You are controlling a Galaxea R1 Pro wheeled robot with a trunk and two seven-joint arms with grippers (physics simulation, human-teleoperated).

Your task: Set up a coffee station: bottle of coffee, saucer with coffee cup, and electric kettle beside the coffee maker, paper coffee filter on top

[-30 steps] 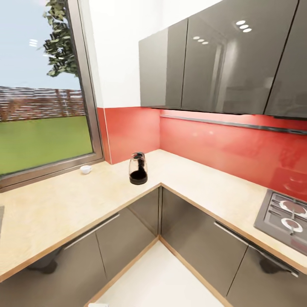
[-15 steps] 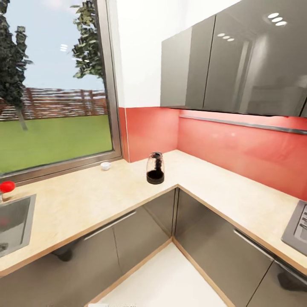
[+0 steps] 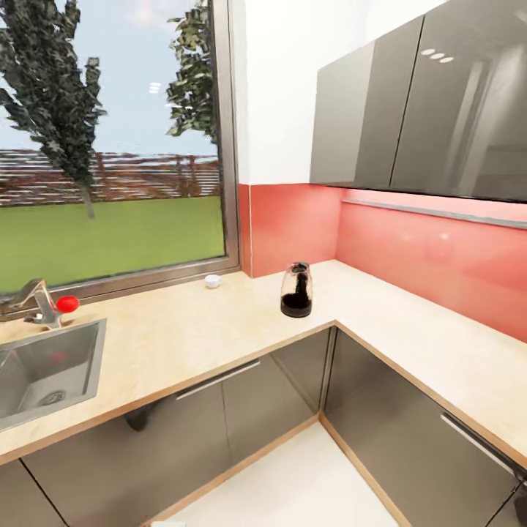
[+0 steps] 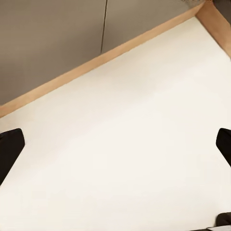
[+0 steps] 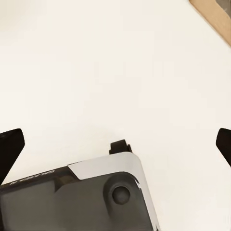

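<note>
My left hand and right hand hang open, empty, above the floor.
The coffee maker on the countertop looks glassy, fragile; I would grip its dark base.

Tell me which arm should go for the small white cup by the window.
Left, tentatively: the cup sits left of centre on the countertop. Both tools, left and right, hang open over the floor, equally unready.

Coffee maker: clear glass body w/ dark base, black top, upright on countertop at inner corner. Coffee cup: small, white, upright by window sill, well apart from maker.
</note>
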